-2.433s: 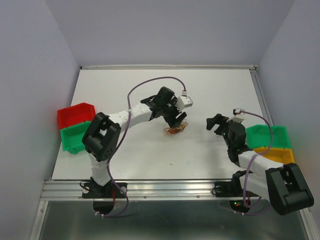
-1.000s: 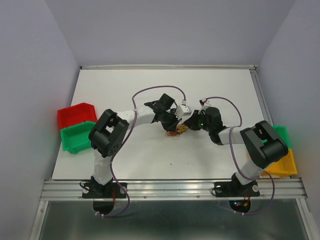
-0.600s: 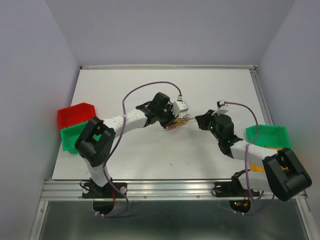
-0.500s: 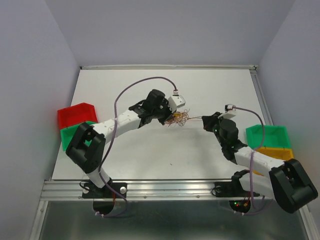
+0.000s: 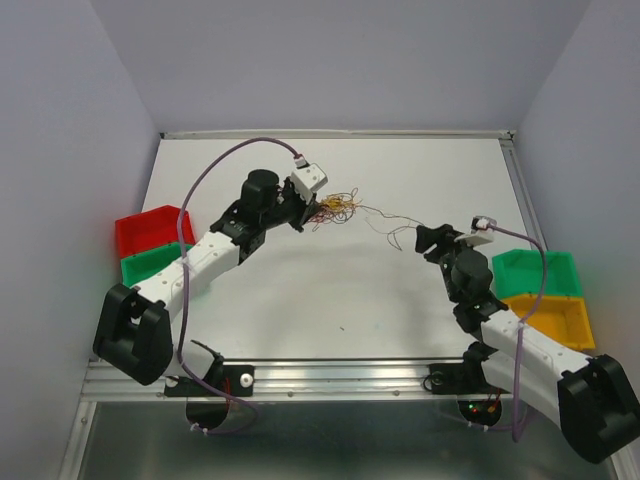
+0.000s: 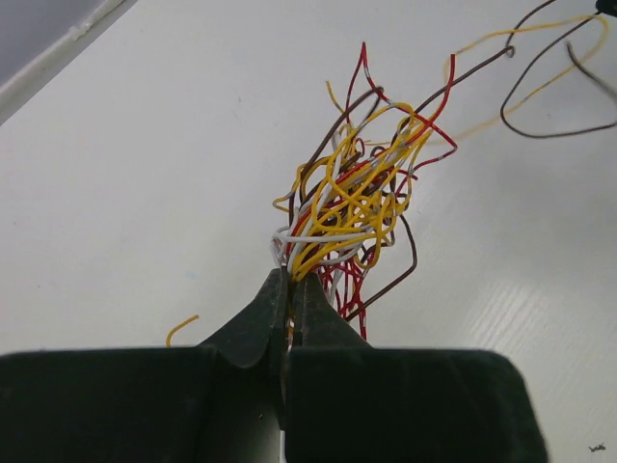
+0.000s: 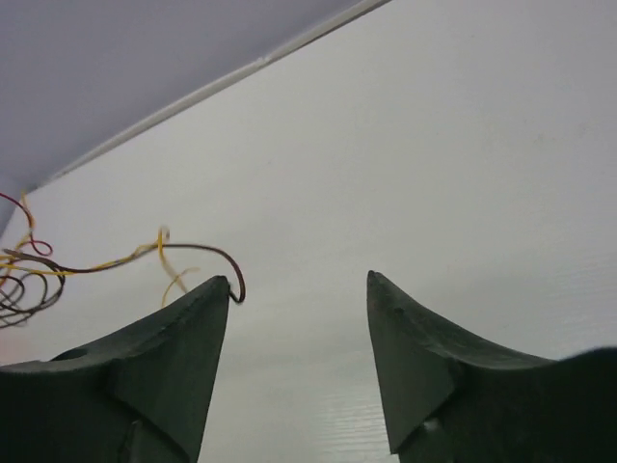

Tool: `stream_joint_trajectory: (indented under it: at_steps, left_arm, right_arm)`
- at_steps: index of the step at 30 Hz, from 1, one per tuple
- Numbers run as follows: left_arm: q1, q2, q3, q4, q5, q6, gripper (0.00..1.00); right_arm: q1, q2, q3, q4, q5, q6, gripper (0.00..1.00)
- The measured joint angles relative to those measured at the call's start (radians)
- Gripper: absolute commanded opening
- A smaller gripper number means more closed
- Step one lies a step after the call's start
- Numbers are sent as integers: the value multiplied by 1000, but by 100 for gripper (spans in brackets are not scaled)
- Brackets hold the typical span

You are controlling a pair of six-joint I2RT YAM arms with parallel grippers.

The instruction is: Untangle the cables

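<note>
The cables form a tangle of hair-thin yellow, red, white and dark brown wires, hanging from my left gripper at the table's back middle. In the left wrist view the left gripper is shut on the bottom of the bundle. A few loose strands trail right toward my right gripper. That right gripper stands open with nothing between its fingers. A dark brown strand hooks down beside its left fingertip.
A red bin and a green bin stand at the table's left edge. Another green bin and a yellow bin sit at the right edge. A short yellow wire piece lies by the left gripper.
My left arm has swung back and left, carrying the bundle. My right gripper pulled away to the right, drawing strands out, then opened and let them go.
</note>
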Motion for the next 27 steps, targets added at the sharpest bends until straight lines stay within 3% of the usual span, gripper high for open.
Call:
stream_joint_trajectory:
  at_steps: [3,10,15,20,23,27]
  left_arm:
    - [14,-9,0,2,58,22,0]
    - [-76,42,5,-47,146,88,0]
    - [-94,92,11,-90,207,103,0]
    - [-92,105,24,-116,255,107,0]
    - [-92,117,50,-131,308,117,2]
    - [-92,118,58,-150,370,141,6]
  right_arm:
    - [-17,16,-18,23,-117,-73,84]
    - [-19,181,-45,248,-597,-187,86]
    - [-12,347,-45,487,-822,-196,80]
    - [-5,494,-45,616,-926,-158,73]
    - [12,571,-41,644,-933,-139,59]
    - [36,642,-39,660,-900,-113,57]
